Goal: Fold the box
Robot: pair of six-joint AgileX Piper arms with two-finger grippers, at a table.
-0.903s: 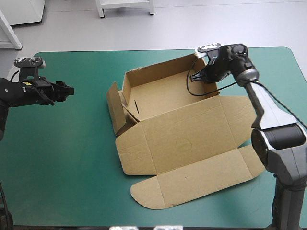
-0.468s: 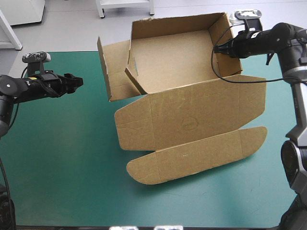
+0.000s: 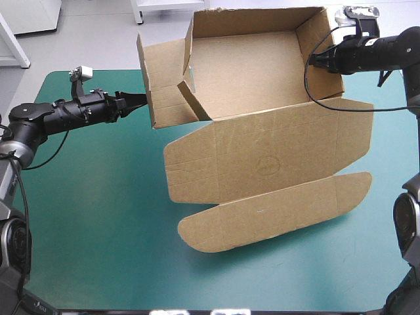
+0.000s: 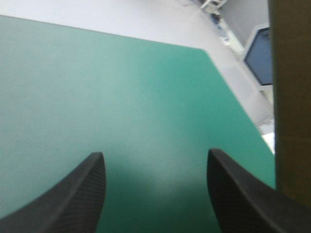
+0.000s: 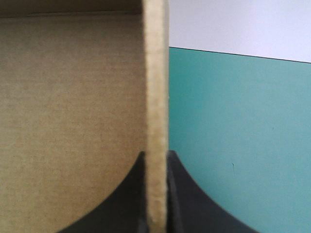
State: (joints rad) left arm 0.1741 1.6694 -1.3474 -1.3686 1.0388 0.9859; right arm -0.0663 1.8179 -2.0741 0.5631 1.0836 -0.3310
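Right arm raised, reaching level from right side. Right gripper (image 3: 315, 62) fingers clenched on box (image 3: 256, 79) right wall, corrugated edge pinched between them. Box: brown board tray, tilted up above far half of teal-green surface (image 3: 85, 210), lid panel hanging below, rounded flap lowest. Left arm stretched level. Left gripper (image 3: 136, 100) fingers spread, holding nothing, tips just beside box's left flap.

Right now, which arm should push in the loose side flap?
Left. The left pincer is open and free, tips beside the loose flap of the box; the right pincer is shut on the opposite wall, holding it up.
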